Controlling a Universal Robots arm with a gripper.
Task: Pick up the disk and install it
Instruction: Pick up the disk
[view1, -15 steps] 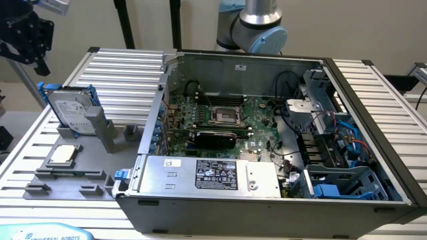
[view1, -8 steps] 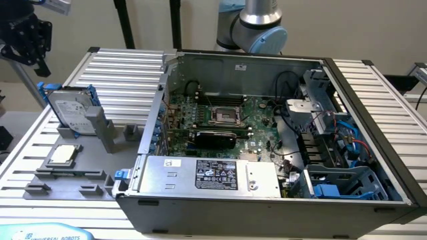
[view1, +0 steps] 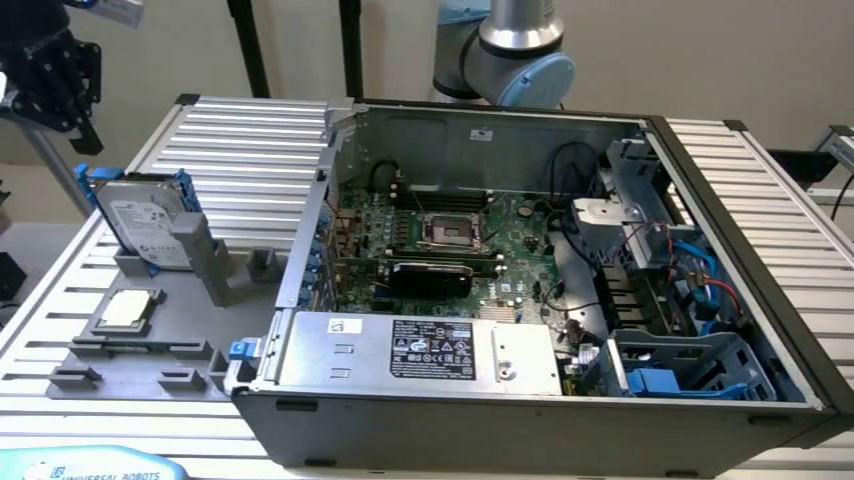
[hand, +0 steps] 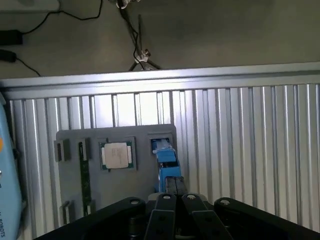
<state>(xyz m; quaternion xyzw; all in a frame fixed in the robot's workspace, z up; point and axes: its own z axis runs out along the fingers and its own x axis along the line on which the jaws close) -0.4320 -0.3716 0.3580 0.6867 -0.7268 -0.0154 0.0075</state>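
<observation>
At the far left of the exterior view your gripper (hand: 175, 184) hangs high over the edge of the ribbed metal table (view1: 254, 130). Its fingers are pressed together and it holds nothing.

The disk (view1: 144, 228) lies below it and a little toward the exterior view's right, clear of the fingers. It stands on edge in the grey holder (view1: 134, 365), label face outward, with blue rails along its sides. Its flat faces are vertical, so what you meet from above is the thin top edge. In the wrist view that blue edge runs straight away from the closed fingertips, roughly in line with the seam between them. The fingers would therefore need to spread across the disk's thickness, not its length.

Room is tight low down. A grey post (view1: 198, 250) of the holder stands just beside the disk toward the case. The small square chip (view1: 126, 309) sits in its own pocket in front of the disk, near but apart.

Further right, the open computer case (view1: 534, 430) lies on its side, its near wall just beside the holder. The blue cage (view1: 694, 360) is at its near right corner, well apart from the disk. The space above the disk's top edge looks free.
</observation>
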